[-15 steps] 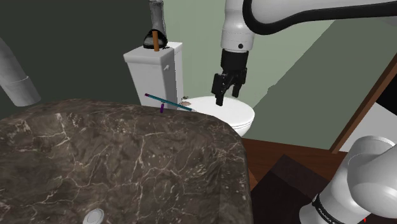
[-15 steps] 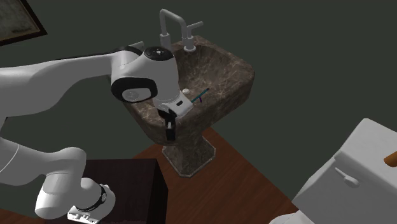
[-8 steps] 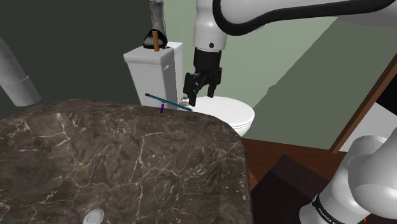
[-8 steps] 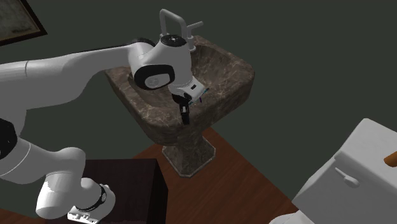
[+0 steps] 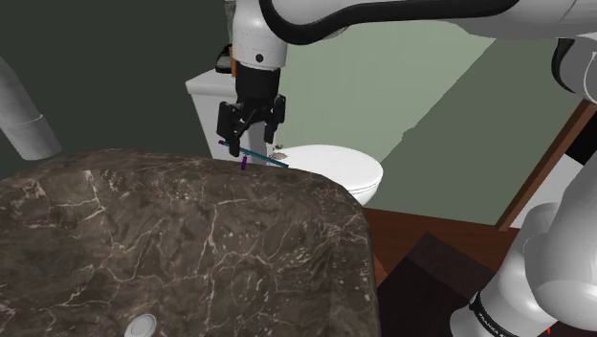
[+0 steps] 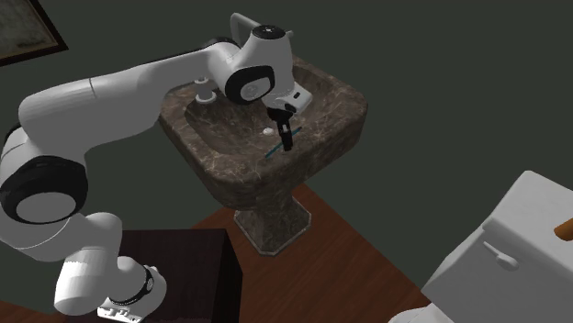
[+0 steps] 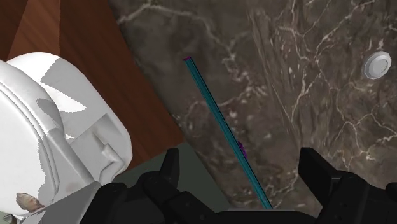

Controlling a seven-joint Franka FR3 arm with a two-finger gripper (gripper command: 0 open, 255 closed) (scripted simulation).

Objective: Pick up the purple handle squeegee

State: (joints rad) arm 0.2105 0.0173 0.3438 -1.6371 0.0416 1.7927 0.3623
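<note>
The fingers (image 7: 170,173) stood apart, clasping nothing. The gripper (image 7: 242,167) hung over the squeegee (image 7: 221,119), a teal blade with a small purple handle, which lay flat on the rim of the dark marbled sink (image 7: 305,95), near the white toilet (image 7: 57,127).

I count one squeegee (image 5: 254,155), one sink (image 5: 191,239) with one drain (image 7: 376,64) and one faucet (image 6: 241,26), and one toilet (image 5: 335,168) with one brown stick (image 6: 562,229). There is one arm (image 6: 119,92), one gripper (image 5: 252,142) with two fingers (image 7: 168,168), one framed picture (image 6: 28,27) and one dark box (image 6: 184,266).
</note>
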